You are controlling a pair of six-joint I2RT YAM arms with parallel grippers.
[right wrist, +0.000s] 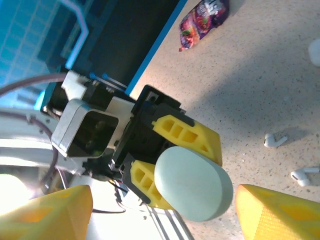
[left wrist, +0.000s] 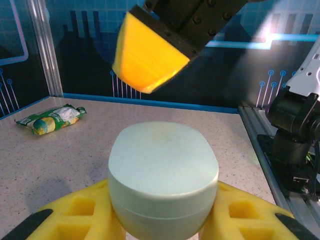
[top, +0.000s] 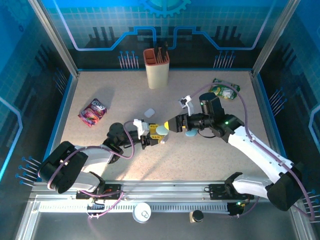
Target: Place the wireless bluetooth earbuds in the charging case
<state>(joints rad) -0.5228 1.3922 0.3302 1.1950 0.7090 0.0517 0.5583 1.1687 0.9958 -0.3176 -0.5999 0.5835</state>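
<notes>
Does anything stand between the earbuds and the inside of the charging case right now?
Yes: the charging case, clamped in the left tool, has its lid shut, so its inside is covered. Two earbuds lie loose on the table.

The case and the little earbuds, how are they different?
The case is big, rounded and pale green; the earbuds are tiny, white and stemmed. The case is clamped in the left gripper; the earbuds lie loose on the table. Both look like smooth plastic.

Bright blue-tinted light, glare, blurred foreground.
</notes>
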